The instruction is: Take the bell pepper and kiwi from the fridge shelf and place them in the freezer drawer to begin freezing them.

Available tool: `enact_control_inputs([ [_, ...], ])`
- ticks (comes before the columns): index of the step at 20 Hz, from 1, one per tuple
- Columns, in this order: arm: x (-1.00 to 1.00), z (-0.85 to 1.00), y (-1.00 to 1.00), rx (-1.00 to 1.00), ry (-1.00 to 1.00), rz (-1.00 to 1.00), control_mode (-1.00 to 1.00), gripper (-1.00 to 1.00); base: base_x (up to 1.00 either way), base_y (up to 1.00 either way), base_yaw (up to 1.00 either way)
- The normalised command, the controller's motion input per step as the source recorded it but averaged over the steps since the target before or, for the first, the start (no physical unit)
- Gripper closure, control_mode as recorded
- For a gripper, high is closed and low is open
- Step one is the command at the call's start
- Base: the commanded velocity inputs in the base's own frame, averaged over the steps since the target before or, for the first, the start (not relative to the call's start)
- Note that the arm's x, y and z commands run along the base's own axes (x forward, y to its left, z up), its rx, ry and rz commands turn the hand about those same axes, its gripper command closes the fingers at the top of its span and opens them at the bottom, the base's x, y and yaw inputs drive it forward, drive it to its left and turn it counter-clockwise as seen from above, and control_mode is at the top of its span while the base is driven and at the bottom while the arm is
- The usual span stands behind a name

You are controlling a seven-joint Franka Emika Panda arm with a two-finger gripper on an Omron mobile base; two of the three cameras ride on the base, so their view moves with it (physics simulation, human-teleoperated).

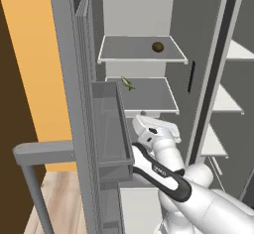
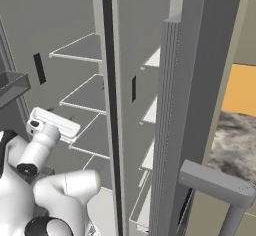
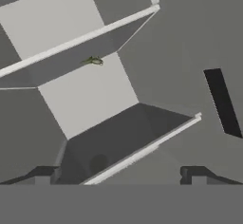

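A: Left to right: a dark grey door bin, box-shaped with thin walls, hangs on the open fridge door. Beyond it lie flat matte grey shelves with pale edges. The kiwi, a dull brown oval, rests on the upper shelf towards its right. A thin green-yellow item lies on the shelf below.

B: Jaw state?

A: The gripper is spread wide, holding nothing, touching nothing; its dark fingertips frame a lower shelf edge.

B: View differences?

A: The left base view shows the kiwi; the hand view shows the green-yellow item from below; the right base view shows the white wrist before the shelves.
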Motion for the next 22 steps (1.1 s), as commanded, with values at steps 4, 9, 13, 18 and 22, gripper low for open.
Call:
enact_control_inputs([
  [4,-0.13,0.00,-1.00,-0.37,0.00,-0.04,-1.00,-1.00,0.00,0.00,0.00],
  [9,-0.25,0.00,-1.00,-0.42,0.00,-0.08,-1.00,-1.00,0.00,0.00,0.00],
  [13,-0.40,-0.02,-1.00,-0.48,0.03,-0.16,-1.00,-1.00,0.00,0.00,0.00],
  [18,-0.35,0.00,-1.00,-0.51,0.06,-0.15,-1.00,-1.00,0.00,0.00,0.00],
  [22,-0.32,0.00,-1.00,-0.47,0.09,-0.13,-1.00,-1.00,0.00,0.00,0.00],
])
